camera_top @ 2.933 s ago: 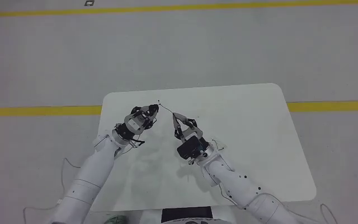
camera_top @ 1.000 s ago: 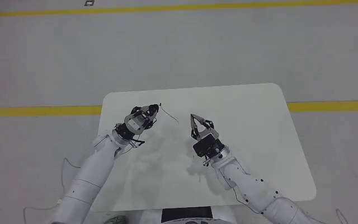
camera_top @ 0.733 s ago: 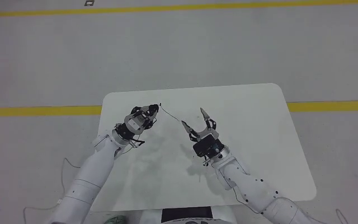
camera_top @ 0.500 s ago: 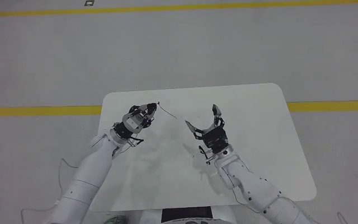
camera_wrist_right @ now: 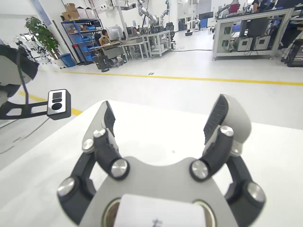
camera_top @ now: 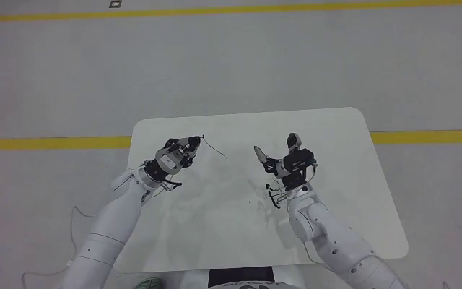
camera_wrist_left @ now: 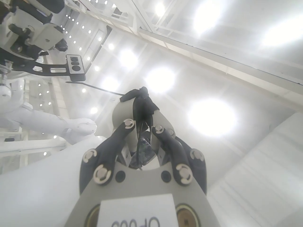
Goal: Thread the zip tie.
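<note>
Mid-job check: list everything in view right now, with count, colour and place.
zip tie: one, black, clamped in the left gripper, free end pointing toward the right gripper
table: one, white, under both arms
floor stripes: two, yellow, one far off, one level with the table's far part
floor marker: one, dark, by the far stripe
left gripper: one, black-grey, shut, over the table's far left corner
right gripper: one, black-grey, open, empty, over the table's middle

The zip tie [camera_top: 214,148] is black, a thin line against the white table [camera_top: 332,137]. The left gripper [camera_top: 192,141] has black-wrapped tips on pale grey shells. The right gripper [camera_wrist_right: 164,106] has black ribbed pads [camera_wrist_right: 213,119] on silver-grey. Beyond both, yellow stripes [camera_top: 65,142] cross the light grey floor [camera_top: 231,65].
</note>
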Robot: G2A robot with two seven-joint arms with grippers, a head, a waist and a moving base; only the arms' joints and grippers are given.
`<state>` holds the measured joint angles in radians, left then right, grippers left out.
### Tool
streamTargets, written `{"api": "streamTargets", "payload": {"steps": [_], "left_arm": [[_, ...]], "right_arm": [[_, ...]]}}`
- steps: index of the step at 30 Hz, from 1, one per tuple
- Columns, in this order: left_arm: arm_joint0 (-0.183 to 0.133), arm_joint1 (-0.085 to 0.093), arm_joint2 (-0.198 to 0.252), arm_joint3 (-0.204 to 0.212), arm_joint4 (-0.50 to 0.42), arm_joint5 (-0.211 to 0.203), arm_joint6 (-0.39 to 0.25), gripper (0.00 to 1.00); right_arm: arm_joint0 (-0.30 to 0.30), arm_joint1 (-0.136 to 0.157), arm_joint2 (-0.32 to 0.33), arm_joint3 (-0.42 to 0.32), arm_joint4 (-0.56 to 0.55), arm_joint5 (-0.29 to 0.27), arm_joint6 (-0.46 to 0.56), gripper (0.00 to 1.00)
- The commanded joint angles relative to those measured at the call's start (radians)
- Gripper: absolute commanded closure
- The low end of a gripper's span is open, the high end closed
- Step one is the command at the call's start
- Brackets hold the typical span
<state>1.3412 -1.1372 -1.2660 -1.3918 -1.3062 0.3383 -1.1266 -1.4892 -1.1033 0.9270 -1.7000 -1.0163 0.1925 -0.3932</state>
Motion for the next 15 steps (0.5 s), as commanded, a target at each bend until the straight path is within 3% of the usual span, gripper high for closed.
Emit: {"api": "streamTargets", "payload": {"steps": [1, 6, 15], "left_arm": [[-0.002, 0.002, -0.001, -0.018, 0.012, 0.002, -0.004, 1.0], [-0.01, 0.01, -0.002, -0.03, 0.017, 0.002, -0.019, 1.0], [-0.018, 0.015, 0.003, -0.028, 0.018, 0.002, -0.024, 1.0]], "right_arm": [[-0.003, -0.005, 0.021, -0.002, 0.104, 0.007, 0.014, 0.0], [-0.017, -0.014, 0.067, -0.02, 0.196, 0.008, 0.037, 0.0], [-0.025, -0.017, 0.08, -0.031, 0.205, 0.012, 0.039, 0.0]]}}
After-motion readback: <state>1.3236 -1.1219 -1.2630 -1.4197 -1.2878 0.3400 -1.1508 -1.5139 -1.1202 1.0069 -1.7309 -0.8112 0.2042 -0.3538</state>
